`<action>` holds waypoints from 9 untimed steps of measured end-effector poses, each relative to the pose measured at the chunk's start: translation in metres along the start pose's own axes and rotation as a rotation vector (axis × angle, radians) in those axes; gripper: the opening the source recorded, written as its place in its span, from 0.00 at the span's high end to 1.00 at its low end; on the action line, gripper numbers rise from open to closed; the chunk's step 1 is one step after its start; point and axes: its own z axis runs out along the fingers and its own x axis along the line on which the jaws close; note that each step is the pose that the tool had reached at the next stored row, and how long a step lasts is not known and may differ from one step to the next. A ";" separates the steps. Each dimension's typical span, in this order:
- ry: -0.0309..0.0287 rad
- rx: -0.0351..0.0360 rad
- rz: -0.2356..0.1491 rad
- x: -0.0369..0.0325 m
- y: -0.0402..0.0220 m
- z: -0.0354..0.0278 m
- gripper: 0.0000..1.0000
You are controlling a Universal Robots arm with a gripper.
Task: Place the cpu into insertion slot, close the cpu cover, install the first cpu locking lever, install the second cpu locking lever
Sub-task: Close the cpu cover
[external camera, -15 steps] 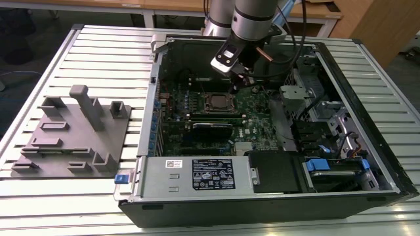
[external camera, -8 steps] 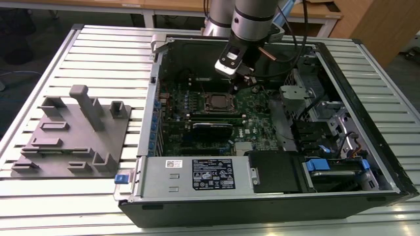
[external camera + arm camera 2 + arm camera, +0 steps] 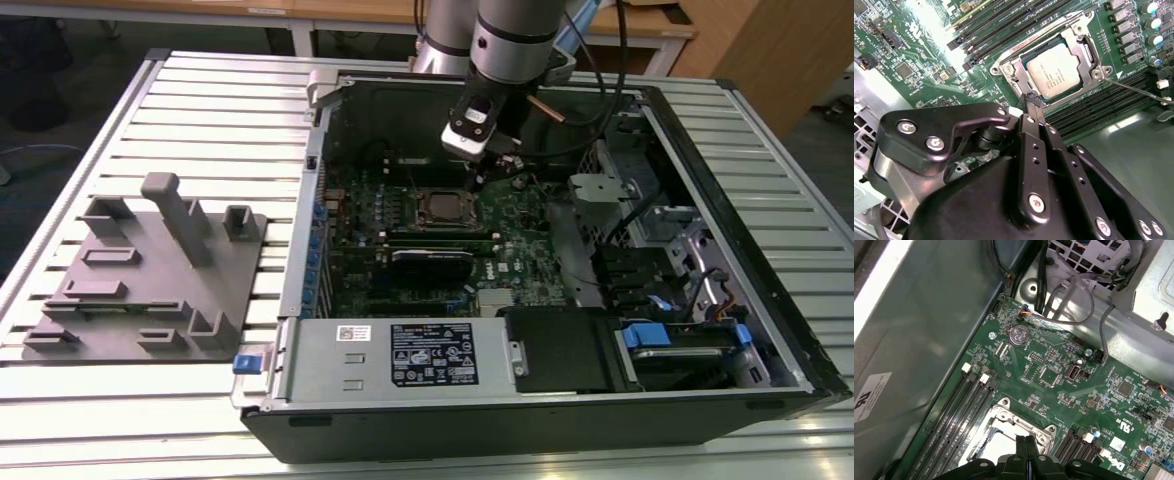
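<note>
The cpu (image 3: 1056, 72), a silver-grey square chip, lies flat in the insertion slot (image 3: 441, 208) on the green motherboard. The cpu cover (image 3: 1005, 68), a silvery frame, lies down around the chip. A thin metal locking lever (image 3: 1136, 91) sticks out from the socket's corner over the memory slots. My gripper (image 3: 1032, 99) hovers just beside the socket's edge with its black fingers shut together and nothing between them. In the first wrist view the gripper (image 3: 1027, 441) sits right at the socket frame (image 3: 1004, 421). In the exterior view the gripper (image 3: 501, 172) hangs slightly behind and to the right of the socket.
Long black memory slots (image 3: 1004, 25) flank the socket. A black card (image 3: 430, 262) and a power supply (image 3: 400, 355) sit nearer the case front. Drive cages and cables (image 3: 667, 250) fill the exterior view's right. A grey fixture (image 3: 147, 270) stands outside the case on the left.
</note>
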 end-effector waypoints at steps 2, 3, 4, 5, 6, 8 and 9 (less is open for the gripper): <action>0.0001 0.0000 -0.001 0.0000 0.0000 0.0000 0.89; 0.0000 0.0001 -0.005 0.0000 0.0000 0.0000 0.89; 0.0000 0.0003 -0.015 0.0000 0.0000 0.0000 0.89; 0.0000 0.0005 -0.029 0.0000 0.0000 0.0000 0.89; 0.0000 0.0008 -0.042 0.0000 0.0000 0.0001 0.89; 0.0001 0.0011 -0.066 0.0000 0.0000 0.0001 0.89; 0.0002 0.0013 -0.076 0.0000 0.0000 0.0001 0.89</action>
